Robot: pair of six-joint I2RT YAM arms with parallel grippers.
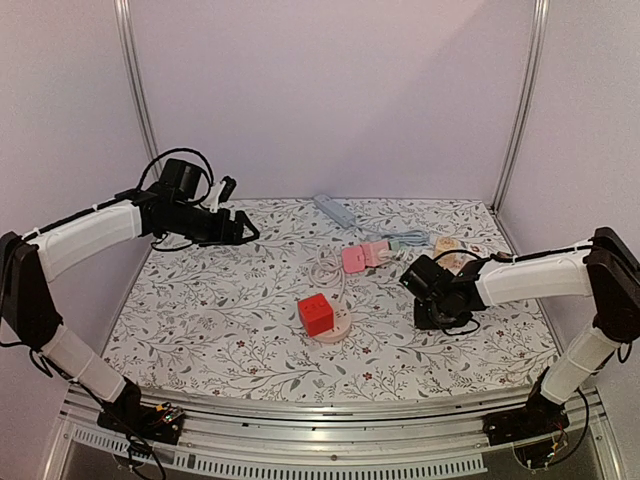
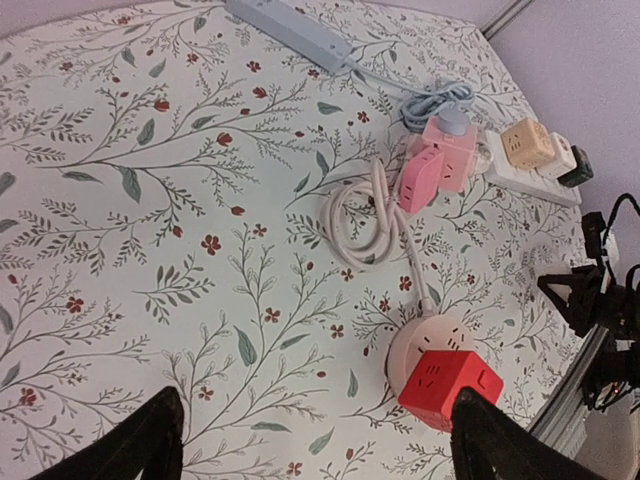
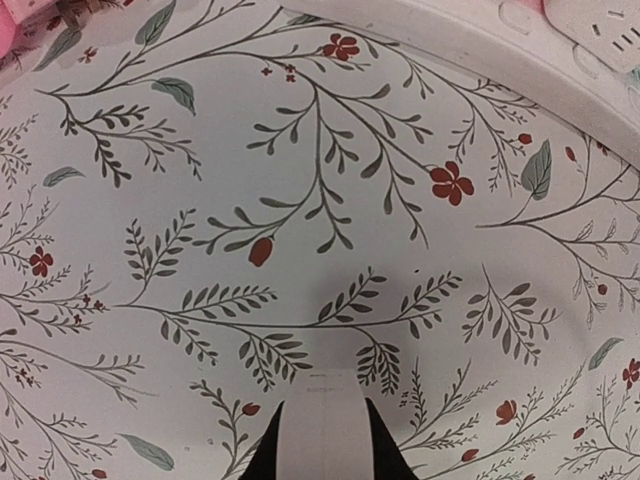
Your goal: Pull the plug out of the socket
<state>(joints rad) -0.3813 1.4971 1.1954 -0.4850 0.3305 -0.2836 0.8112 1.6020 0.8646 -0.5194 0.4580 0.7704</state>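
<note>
**A:** Where is the plug?

**B:** In the top view, the red cube plug point(image 1: 317, 313) is at the centre of the frame, a little below the middle. It is seated on the round white socket point(image 1: 336, 328) on the flowered table point(image 1: 220, 310). In the left wrist view the pair is at the lower right.

**A:** How does it look?

**B:** It is a glossy red block with rounded edges and outlet slots on the faces that show. It sits off-centre on the white disc. A white cord point(image 2: 362, 215) runs from the disc toward the upper middle of the frame and lies there in a loose coil.

**A:** Any writing on it?

**B:** Any marks on the cube are too small to read.

**A:** What about the fingers?

**B:** The left gripper point(image 2: 318, 403) has its black fingers point(image 2: 135, 445) wide apart at the bottom corners of its view. It is up above the table at the left of the top view, well apart from the cube. The right gripper point(image 3: 322, 425) has its fingers drawn together and points down at bare cloth, to the right of the socket.

**A:** What is near it?

**B:** There is a pink adapter point(image 2: 420, 180) beside a pink cube point(image 2: 452, 160) with a grey-blue plug point(image 2: 455, 122) in it. A pale blue power strip point(image 2: 290, 25) is at the top. At the right, a white strip point(image 2: 530, 182) carries a beige cube point(image 2: 527, 143).
</note>
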